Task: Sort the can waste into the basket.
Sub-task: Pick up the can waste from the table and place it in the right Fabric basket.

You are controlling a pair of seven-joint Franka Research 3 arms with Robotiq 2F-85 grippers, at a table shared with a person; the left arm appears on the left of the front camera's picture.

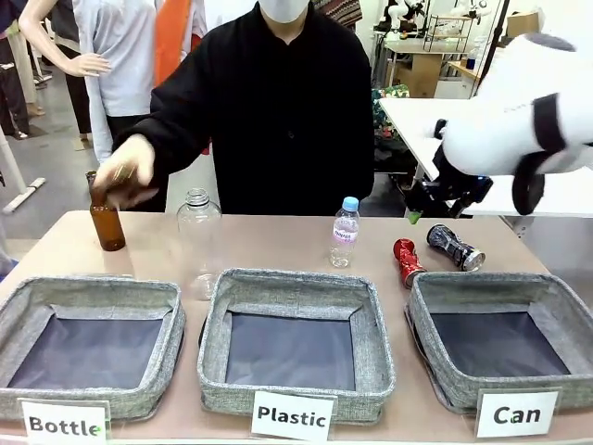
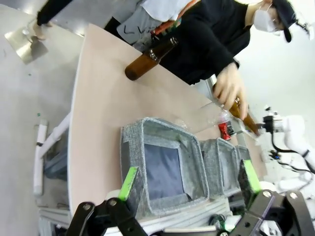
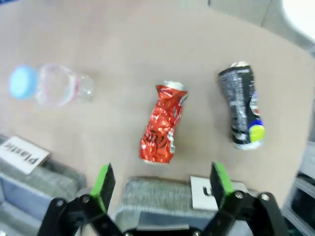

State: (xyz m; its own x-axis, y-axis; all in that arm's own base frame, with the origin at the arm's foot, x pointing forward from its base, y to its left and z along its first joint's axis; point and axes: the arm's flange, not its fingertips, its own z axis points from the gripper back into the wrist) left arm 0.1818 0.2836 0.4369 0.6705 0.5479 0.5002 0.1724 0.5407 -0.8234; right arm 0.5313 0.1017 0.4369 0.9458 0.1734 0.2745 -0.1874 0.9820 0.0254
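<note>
right tool (image 3: 161, 172) wide open, empty, above red can (image 3: 162, 123); left tool (image 2: 189, 178) open, empty

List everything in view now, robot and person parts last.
table: 1, tan
Bottle basket: 1, grey, near edge, left
Plastic basket: 1, grey, middle
Can basket: 1, grey, right
label cards: 3, white, one before each basket
red can: 1, lying behind the Can basket
dark can: 1, grey-silver, right of the red can
large clear bottle: 1, uncapped, behind the Plastic basket's left
small clear bottle: 1, blue cap, centre
brown bottles: 2, one standing far left, another under the hand
person's hand: 1, over the brown bottles
left gripper: fingers open, empty
right gripper: fingers open, above the red can
</note>
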